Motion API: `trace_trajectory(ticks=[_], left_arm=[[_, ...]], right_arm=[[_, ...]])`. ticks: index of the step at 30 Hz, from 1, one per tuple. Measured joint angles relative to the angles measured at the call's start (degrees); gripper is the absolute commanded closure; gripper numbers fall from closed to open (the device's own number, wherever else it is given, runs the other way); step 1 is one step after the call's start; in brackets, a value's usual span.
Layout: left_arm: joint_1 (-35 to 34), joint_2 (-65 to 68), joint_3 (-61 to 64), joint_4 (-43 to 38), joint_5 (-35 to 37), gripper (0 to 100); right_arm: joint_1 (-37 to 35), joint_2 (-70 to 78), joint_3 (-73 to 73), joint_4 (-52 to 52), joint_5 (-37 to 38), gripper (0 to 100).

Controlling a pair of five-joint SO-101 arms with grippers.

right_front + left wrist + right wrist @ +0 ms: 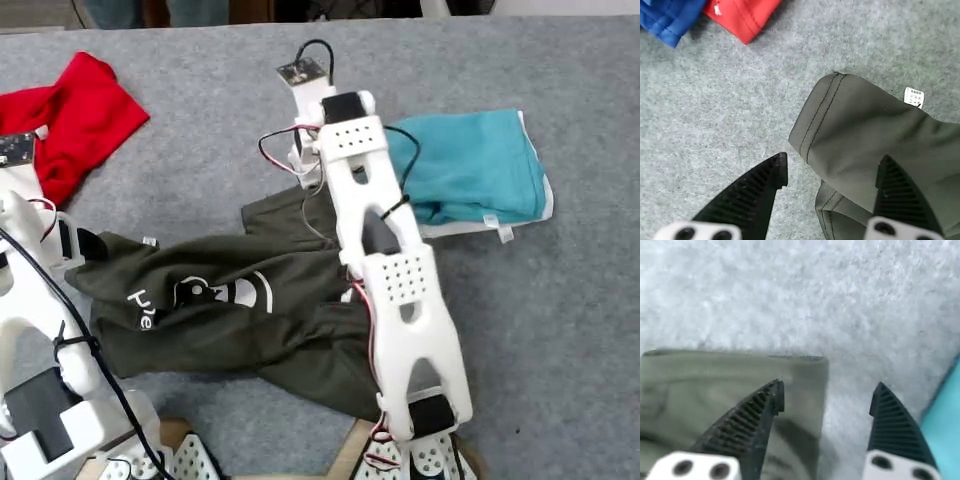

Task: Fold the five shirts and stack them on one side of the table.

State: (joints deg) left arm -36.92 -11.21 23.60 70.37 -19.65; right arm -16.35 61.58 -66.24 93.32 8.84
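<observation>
Right hand (829,387), jaws apart, astride corner of olive shirt (700,380)

The table (560,320) wore a rough, fuzzy grey felt-like covering. The olive shirt (250,310), red shirt (85,110) and teal shirt (470,165) were soft matt cloth. The right arm (400,290) was smooth white plastic; the left gripper (834,159) had ribbed matt black plastic fingers (755,192).

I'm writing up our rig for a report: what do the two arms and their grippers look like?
Both arms are white. The right arm has panels dotted with small holes, black motors, and red and black cables; the left arm carries black cables. The left gripper and right gripper have black, ribbed, pointed fingers on white mounts.
</observation>
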Motion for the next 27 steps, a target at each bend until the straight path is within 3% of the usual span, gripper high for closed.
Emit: trace_trajectory(ticks=[12, 18, 22, 27], left_arm=[[0.0, 0.0, 2.02, -0.35, 0.0, 70], [0.0, 0.0, 4.22, -3.52, 0.0, 70], [0.0, 0.0, 4.22, -3.52, 1.23, 70], [-0.09, 0.0, 4.22, -3.52, 10.81, 70]], right_arm=[[-0.09, 12.66, -13.01, 2.73, -0.09, 72.0], [0.09, 13.27, -14.07, 2.64, -0.09, 98.2], [0.35, 13.45, -15.3, 2.37, -0.09, 98.5], [-0.18, 13.8, -21.98, 2.73, -0.09, 98.5]])
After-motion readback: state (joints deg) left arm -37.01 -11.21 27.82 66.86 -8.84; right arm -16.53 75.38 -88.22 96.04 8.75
